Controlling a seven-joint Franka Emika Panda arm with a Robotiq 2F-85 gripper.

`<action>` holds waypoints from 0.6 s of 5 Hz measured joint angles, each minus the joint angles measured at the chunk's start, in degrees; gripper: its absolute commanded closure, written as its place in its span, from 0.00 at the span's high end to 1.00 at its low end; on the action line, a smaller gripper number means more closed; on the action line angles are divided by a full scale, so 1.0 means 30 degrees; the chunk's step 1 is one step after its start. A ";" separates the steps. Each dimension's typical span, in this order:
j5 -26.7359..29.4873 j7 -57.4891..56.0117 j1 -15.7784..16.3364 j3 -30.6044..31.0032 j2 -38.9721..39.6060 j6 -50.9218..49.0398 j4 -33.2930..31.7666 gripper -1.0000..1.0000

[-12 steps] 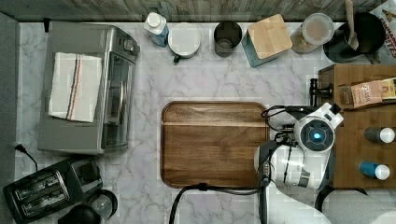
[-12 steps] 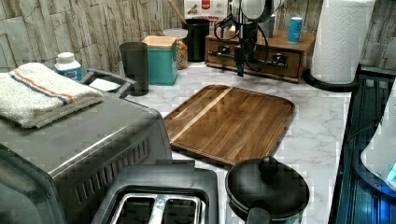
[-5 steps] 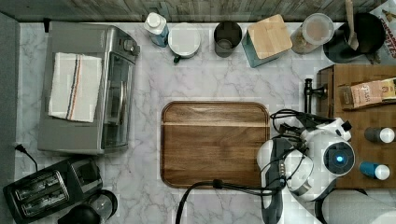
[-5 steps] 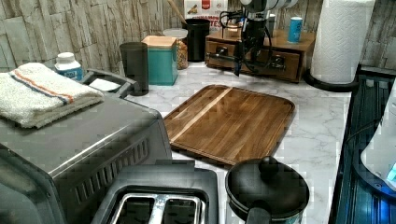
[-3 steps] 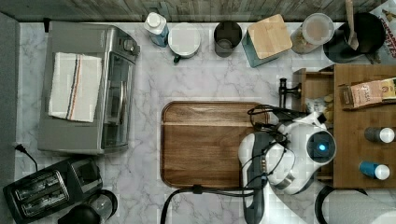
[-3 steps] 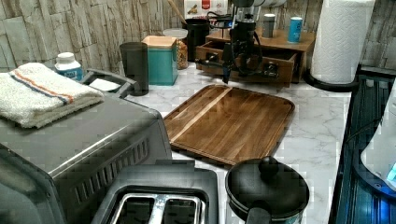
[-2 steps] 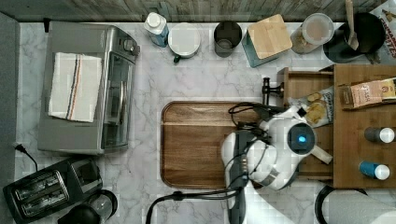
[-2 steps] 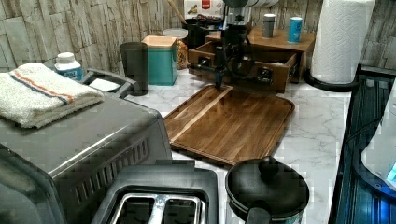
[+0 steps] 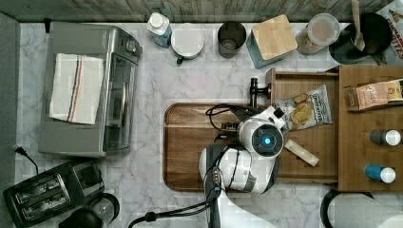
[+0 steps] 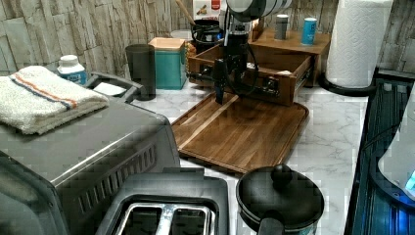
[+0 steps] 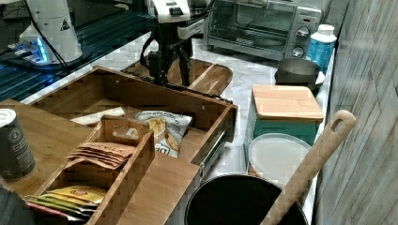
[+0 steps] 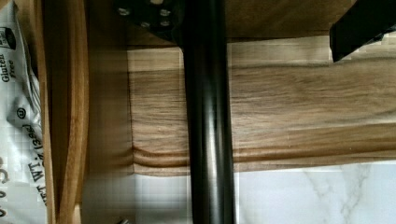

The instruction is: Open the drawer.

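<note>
In the top view, you see the drawer pulled well out over the right edge of the cutting board, with a chip bag and a pale stick lying inside; the arm's wrist covers most of the black handle, so only one end of the bar and its post show, and the gripper is hidden under the wrist, so you cannot read the jaws here. In the left view, the gripper hangs in front of the drawer's front panel, its fingers pointing down to the board; if you pull further, I think the drawer can come out of its rails or tip forward, because so much of it is already outside; the cable loop near the wrist may also catch on the handle. In the right view, the two fingers stand apart beyond the front panel, but the panel cuts off the handle, so contact is hard to judge. In the wrist view, the bar runs between a finger mount on one side and one dark finger well apart from it; the jaws look open around the bar, not clamped; so a sideways move may let it slip away.
</note>
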 measured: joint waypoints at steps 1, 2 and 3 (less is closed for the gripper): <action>-0.0005 0.0009 0.0019 -0.0019 -0.0259 0.0037 -0.0149 1.00; -0.0298 0.0009 -0.0028 0.0017 -0.0228 0.0131 -0.0187 1.00; -0.0311 0.0009 -0.0028 -0.0002 -0.0256 0.0093 -0.0187 1.00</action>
